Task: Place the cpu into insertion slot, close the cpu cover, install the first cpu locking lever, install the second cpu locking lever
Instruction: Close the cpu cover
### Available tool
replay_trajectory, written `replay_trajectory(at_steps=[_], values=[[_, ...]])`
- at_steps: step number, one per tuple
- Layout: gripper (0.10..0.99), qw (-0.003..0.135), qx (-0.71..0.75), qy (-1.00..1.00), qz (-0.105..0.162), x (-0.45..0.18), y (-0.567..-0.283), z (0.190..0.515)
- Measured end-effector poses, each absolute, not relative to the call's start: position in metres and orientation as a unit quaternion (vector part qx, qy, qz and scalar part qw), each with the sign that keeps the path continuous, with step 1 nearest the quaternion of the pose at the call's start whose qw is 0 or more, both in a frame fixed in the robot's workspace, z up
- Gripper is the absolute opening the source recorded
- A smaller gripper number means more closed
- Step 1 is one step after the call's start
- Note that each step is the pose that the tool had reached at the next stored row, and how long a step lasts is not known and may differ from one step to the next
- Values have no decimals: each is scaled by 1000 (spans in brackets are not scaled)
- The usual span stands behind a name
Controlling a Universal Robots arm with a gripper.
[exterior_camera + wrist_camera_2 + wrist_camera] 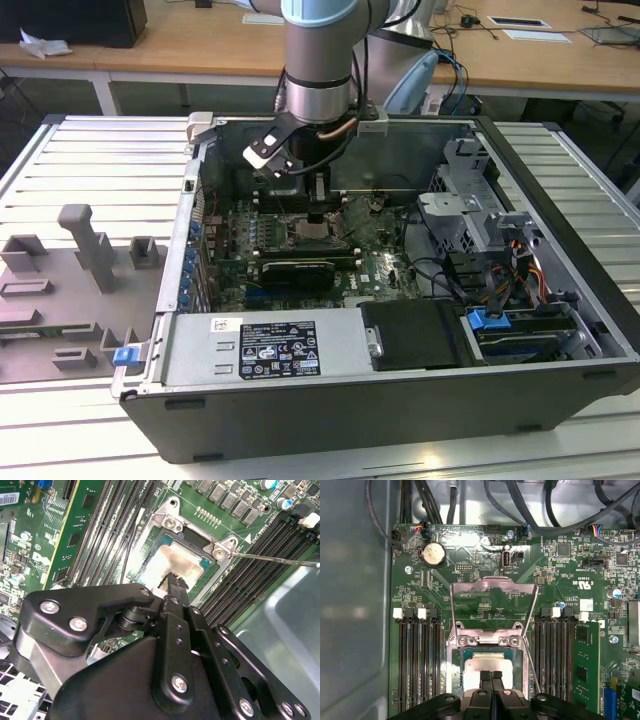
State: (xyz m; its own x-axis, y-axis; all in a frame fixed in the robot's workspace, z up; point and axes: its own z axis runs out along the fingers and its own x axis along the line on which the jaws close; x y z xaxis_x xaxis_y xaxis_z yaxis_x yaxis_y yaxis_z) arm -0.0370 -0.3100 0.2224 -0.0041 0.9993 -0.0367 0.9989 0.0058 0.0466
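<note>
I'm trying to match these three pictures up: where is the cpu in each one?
Exterior view: cpu on the motherboard, directly under the gripper.
First wrist view: cpu in the insertion slot, at the gripper tip.
Second wrist view: cpu just beyond the gripper tip.
Shared landmark: the gripper over it.

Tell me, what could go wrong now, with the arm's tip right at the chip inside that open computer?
The shut fingers are right at the cpu; a sideways nudge might skew it in the insertion slot. The cpu cover is open; closing it on a skewed chip could jam. The thin locking lever sticks out over the memory slots and might snag.
</note>
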Motion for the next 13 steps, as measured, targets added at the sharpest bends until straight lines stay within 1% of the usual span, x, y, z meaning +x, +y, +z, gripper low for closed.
replay_trajectory(at_steps=[5, 11, 13], values=[[106, 30, 705, 709, 4, -37, -310, 233], [106, 30, 705, 709, 3, -37, -310, 260], [106, 30, 705, 709, 4, -36, -310, 260]])
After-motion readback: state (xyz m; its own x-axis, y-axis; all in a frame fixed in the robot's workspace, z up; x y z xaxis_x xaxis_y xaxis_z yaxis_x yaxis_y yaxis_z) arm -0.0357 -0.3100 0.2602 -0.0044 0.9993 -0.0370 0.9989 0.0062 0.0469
